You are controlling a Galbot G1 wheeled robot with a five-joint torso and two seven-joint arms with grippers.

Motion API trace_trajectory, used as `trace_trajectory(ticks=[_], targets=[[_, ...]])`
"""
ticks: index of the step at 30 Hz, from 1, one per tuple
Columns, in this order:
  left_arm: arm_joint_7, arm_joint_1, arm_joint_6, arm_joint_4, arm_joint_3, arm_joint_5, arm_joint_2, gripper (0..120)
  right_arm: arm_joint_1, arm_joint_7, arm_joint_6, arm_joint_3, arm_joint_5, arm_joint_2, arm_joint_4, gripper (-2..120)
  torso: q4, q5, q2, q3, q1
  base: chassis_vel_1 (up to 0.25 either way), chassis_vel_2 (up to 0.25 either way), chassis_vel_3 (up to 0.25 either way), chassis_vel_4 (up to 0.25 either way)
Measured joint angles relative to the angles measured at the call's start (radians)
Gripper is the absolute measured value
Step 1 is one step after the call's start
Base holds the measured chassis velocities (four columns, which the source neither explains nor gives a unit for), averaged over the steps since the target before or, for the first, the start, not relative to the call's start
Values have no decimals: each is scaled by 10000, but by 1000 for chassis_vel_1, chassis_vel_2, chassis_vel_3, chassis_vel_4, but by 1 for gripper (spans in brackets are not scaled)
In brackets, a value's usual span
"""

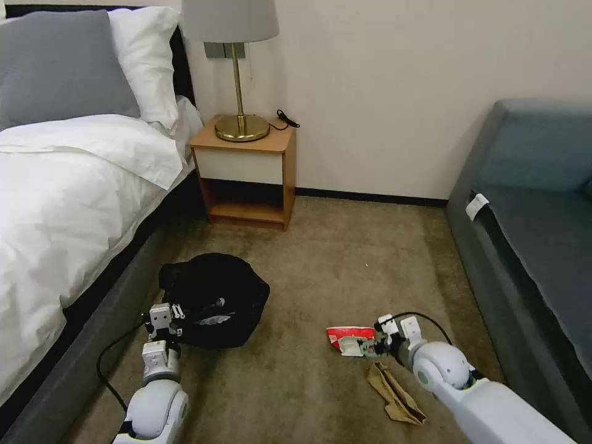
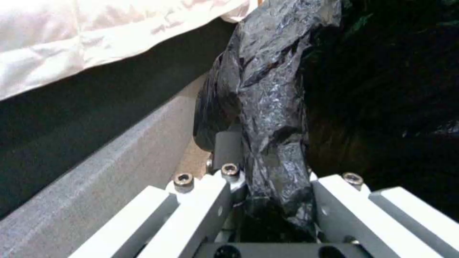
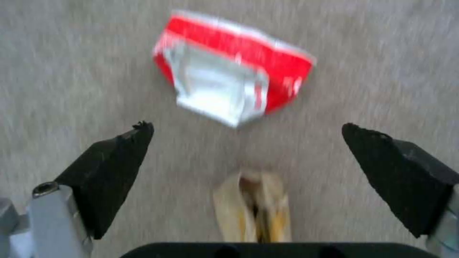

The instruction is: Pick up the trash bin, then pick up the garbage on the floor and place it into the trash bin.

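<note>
The trash bin point(image 1: 216, 296) stands on the carpet beside the bed, wrapped in its crinkled black bag point(image 2: 272, 89). My left gripper point(image 1: 165, 316) is at the bin's near-left edge, shut on a fold of the bag and rim point(image 2: 268, 157). My right gripper point(image 1: 368, 346) hangs low over the carpet, open, with nothing between its fingers point(image 3: 247, 129). Just past its fingertips lies the garbage: a red-and-white crumpled packet point(image 1: 346, 338) point(image 3: 234, 75). A tan crumpled scrap point(image 1: 394, 394) point(image 3: 253, 208) lies nearer to me, under the right wrist.
A bed with white bedding point(image 1: 61, 203) and a grey base point(image 2: 95, 186) runs along the left. A wooden nightstand point(image 1: 246, 179) with a brass lamp point(image 1: 237, 74) stands at the back wall. A grey sofa point(image 1: 536, 234) lines the right side. Open carpet point(image 1: 345, 259) lies between them.
</note>
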Motion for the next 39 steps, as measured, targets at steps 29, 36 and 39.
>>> trace_trajectory(ticks=[29, 36, 39], targets=[[37, 328, -89, 59, 184, 346, -304, 3, -703, -489, 1113, 215, -1660, 699, -2238, 100, -1, 1, 0, 1, 0, 0, 0, 0, 0], [37, 386, -140, 56, 162, 347, -317, 3, -597, -736, 1399, 230, -1873, 804, -2592, 83, 0, 0, 1, 1, 0, 0, 0, 0, 0], [37, 415, -194, 62, 147, 348, -359, 3, -662, -981, 1688, 274, -2056, 841, -2698, 68, 0, 0, 1, 1, 0, 0, 0, 0, 0]])
